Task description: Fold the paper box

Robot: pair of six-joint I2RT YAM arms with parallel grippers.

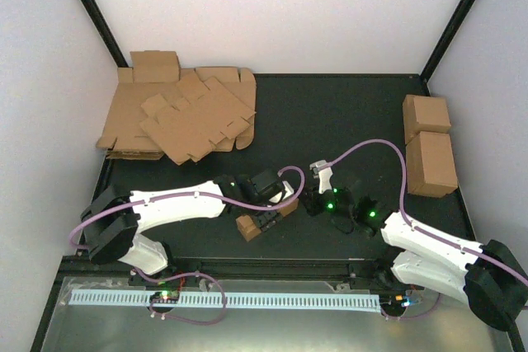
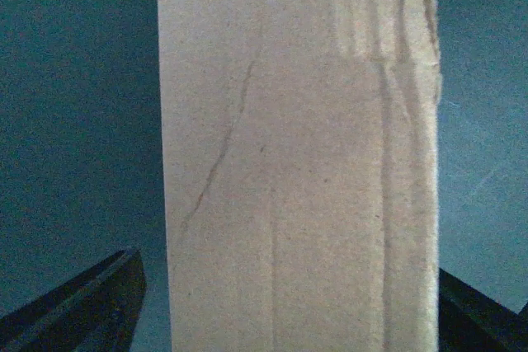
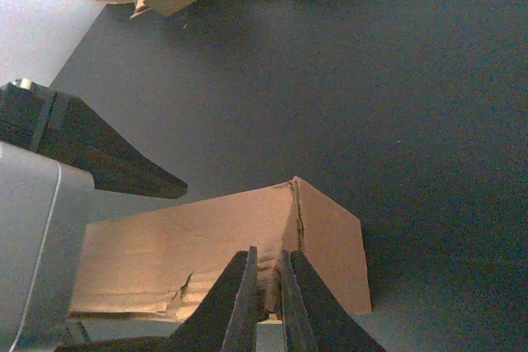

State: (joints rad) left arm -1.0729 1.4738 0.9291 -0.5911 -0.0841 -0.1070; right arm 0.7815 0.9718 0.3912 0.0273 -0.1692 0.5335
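The paper box (image 1: 249, 227) is a small long brown cardboard box lying on the dark table between the two arms. In the left wrist view the paper box (image 2: 297, 121) fills the middle, and my left gripper (image 2: 289, 265) straddles it, open, with a strip of table showing beside one of its fingers (image 2: 91, 307). My right gripper (image 3: 268, 255) is nearly shut and empty near a corner of the paper box (image 3: 165, 245). Seen from above, the left gripper (image 1: 268, 216) covers the box's middle, while the right gripper (image 1: 304, 202) is near its right end.
A heap of flat cardboard sheets (image 1: 181, 113) lies at the back left, close to the wall. Two closed cardboard cuboids (image 1: 426, 114) (image 1: 431, 162) stand along the right edge. White walls enclose the table on three sides.
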